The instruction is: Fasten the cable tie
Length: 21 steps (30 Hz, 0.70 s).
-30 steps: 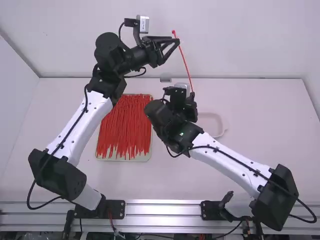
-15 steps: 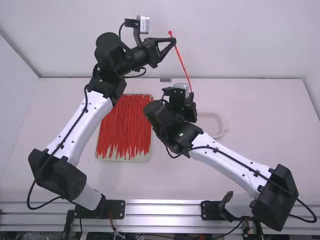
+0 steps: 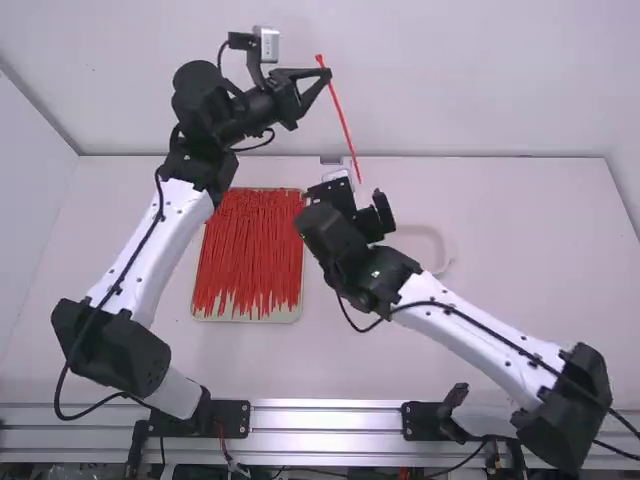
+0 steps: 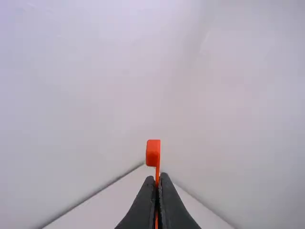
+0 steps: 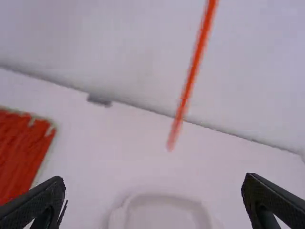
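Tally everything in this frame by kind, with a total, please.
Hands: 2 (left hand, right hand)
Held red cable tie: 1
Full tray of red ties: 1
Bare white dish: 1
Total: 5

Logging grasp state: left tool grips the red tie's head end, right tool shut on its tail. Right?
No: the right tool is open, and the right wrist view shows the cable tie tail hanging free of it. The left tool does grip the head end.
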Tool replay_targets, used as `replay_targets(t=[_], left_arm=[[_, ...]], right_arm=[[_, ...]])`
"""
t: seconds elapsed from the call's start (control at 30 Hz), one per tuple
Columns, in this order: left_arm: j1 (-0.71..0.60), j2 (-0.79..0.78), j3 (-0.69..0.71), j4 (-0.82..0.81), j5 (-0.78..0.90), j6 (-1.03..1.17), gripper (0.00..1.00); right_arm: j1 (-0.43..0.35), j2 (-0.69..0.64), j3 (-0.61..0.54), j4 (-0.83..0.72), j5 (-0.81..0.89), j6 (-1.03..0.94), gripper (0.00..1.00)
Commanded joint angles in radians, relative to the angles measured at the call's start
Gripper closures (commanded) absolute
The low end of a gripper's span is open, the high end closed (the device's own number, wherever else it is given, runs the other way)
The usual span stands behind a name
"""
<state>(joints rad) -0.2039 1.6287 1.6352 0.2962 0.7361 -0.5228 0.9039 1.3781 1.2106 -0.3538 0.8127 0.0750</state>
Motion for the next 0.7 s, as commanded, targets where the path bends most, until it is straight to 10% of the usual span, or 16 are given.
replay_targets(t=[0.0, 0.27, 0.67], left_arm=[[0.056, -0.002, -0.002, 0.0, 0.059, 0.018, 0.98], [0.119, -0.002, -0.002, 0.0, 0.307, 0.078, 0.98], [0.118, -0.002, -0.002, 0.069, 0.628, 0.085, 0.98]], right_arm=[[-0.001, -0.115, 0.034, -0.017, -0.234, -0.058, 0.01], [-0.092, -0.349, 0.034, -0.038, -0.608, -0.11, 0.01], [-0.433, -0.368, 0.034, 0.017, -1.14, -0.111, 0.01]])
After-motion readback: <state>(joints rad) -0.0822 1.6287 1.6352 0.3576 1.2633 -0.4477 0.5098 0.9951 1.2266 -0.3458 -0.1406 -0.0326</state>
